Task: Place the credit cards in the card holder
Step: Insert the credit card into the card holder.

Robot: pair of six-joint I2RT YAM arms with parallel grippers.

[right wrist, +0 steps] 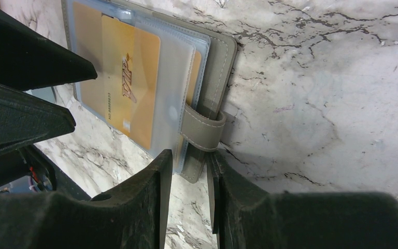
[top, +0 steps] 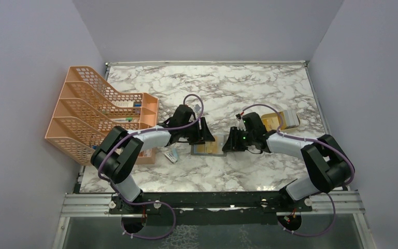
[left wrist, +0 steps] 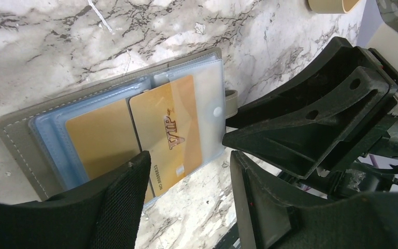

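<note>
From up top, both arms meet mid-worktop (top: pixel 212 88) over the open card holder (top: pixel 207 149), with the left tool (top: pixel 209 138) on one side and the right tool (top: pixel 229 143) on the other. The orange file rack (top: pixel 93 114) and tan tray (top: pixel 288 120) sit well off to the sides.

Left wrist cam: a gold VIP card (left wrist: pixel 171 129) looks only partway inside a clear pocket, and another gold card (left wrist: pixel 101 140) is seated beside it. The left tool's jaws stand apart with the holder's edge and some marble between them, gripping nothing. One fingertip (left wrist: pixel 129 176) sits right at the VIP card's near edge.

Right wrist cam: the right tool's jaws are narrowed around the holder's edge by the snap tab (right wrist: pixel 202 129). Can't tell if it's truly clamped or just bracketing it.

So I'd say we're mid-insertion. The next move probably calls for a gentle push on that card's edge to seat it fully, with the holder braced so it doesn't slide.
</note>
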